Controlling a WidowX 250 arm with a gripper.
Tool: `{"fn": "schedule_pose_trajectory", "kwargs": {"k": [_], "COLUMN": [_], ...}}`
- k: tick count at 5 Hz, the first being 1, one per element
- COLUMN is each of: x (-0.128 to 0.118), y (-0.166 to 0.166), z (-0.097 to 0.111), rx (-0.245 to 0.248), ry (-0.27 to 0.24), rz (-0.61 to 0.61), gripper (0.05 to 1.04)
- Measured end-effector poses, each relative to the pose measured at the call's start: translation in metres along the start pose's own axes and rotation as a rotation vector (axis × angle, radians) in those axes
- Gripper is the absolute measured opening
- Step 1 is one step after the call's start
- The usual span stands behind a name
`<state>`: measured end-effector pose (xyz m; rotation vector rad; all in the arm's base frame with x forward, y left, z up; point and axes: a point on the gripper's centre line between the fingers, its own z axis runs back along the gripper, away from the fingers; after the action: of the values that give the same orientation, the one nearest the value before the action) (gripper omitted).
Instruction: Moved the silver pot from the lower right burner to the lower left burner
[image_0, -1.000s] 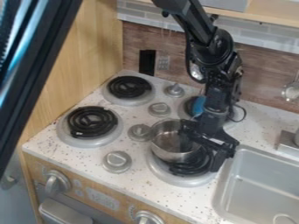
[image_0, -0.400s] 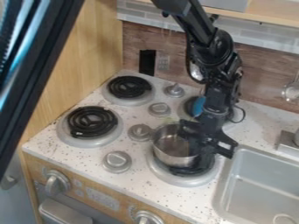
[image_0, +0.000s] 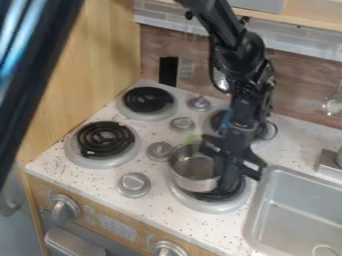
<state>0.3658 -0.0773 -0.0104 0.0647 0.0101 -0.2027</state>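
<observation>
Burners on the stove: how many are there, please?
4: upper left burner, lower left burner, upper right burner, partly behind the arm, and lower right burner, partly hidden by the silver pot.

You have four burners (image_0: 105, 139), four knobs (image_0: 133, 184) on the stovetop (image_0: 159, 215), two front knobs (image_0: 65, 208), one pot (image_0: 190, 172) and one sink (image_0: 294, 212).

Round silver metal pot (image_0: 192, 181), upright, open-topped, off-centre over round black-coiled lower right burner (image_0: 215, 196), round black-coiled lower left burner (image_0: 105, 140) well apart
</observation>
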Motion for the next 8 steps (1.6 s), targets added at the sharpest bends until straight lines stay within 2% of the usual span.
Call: {"fn": "schedule_pose_trajectory", "kwargs": {"k": [1,2,3,4,5,7,8], "x": [-0.007,-0.020,-0.032,-0.038,-0.040,-0.029,-0.021], "y": [0.016,0.049,0.086,0.111,0.131,0.159,0.175], "z": [0.033,0.038,0.028,0.027,0.014,-0.014,-0.025], "rx": [0.023,0.030,0.021,0.016,0.006,0.015,0.036], "ry": [-0.059,-0.043,-0.027,-0.029,-0.008,0.024,0.021], "rz": [0.011,0.071,0.124,0.176,0.234,0.297,0.329], "gripper": [0.064,0.064,0.064,0.064,0.064,0.064,0.064]}}
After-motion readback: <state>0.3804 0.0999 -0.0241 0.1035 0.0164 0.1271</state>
